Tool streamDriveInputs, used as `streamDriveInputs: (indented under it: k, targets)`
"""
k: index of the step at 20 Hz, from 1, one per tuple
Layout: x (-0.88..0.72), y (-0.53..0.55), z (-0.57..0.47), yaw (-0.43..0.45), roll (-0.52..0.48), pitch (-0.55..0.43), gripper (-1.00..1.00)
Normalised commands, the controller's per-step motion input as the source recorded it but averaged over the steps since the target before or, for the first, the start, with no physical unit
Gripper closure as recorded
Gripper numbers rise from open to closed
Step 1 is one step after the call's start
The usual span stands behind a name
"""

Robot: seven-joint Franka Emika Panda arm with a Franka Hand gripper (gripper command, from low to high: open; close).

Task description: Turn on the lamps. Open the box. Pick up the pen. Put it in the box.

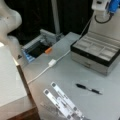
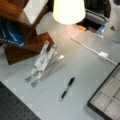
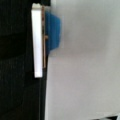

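The box (image 1: pixel 96 51) stood open at the right of a front view, its grey compartments bare and its lid raised behind them, so the opening step looked done. In a front view a corner of the same box (image 2: pixel 108 97) showed at the lower right, and nothing lay in the compartments that could be seen. One lamp (image 2: pixel 68 10) glowed brightly at the top centre of that view, so at least that lamp was on; I could not tell whether any other lamp was lit.

The pen (image 1: pixel 88 89) lay flat on the grey table (image 1: pixel 75 72) in the lower right part of a front view, in front of the box and well apart from it; in a front view the pen (image 2: pixel 67 88) lay at lower centre, between the flat white strips (image 2: pixel 41 63) and the box corner. Nothing touched it, so picking it up and putting it in the box were both left to do.

The gripper (image 1: pixel 106 6) hung at the top right of a front view, above the raised lid and far from the pen. I could not tell how far its jaws stood apart, nor whether it had hold of anything; the wrist view showed only a white and blue edge against a pale surface
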Motion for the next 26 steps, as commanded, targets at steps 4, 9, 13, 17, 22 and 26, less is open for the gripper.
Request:
streamDriveInputs:
  k: [4, 9, 13, 17, 22, 26]
  targets:
    - [0.08, -0.50, 0.08, 0.227, -0.170, 0.067, -1.00]
    - [0.21, -0.59, 0.07, 0.312, -0.201, 0.050, -1.00]
    - [0.33, -0.55, 0.07, 0.356, -0.280, 0.061, -1.00]
    - [0.38, -0.47, 0.10, 0.366, -0.352, 0.059, -1.00]
    - [0.36, -0.39, 0.08, 0.384, -0.457, 0.038, -1.00]
    - [0.36, -0.49, 0.00, 0.374, -0.527, 0.102, -1.00]
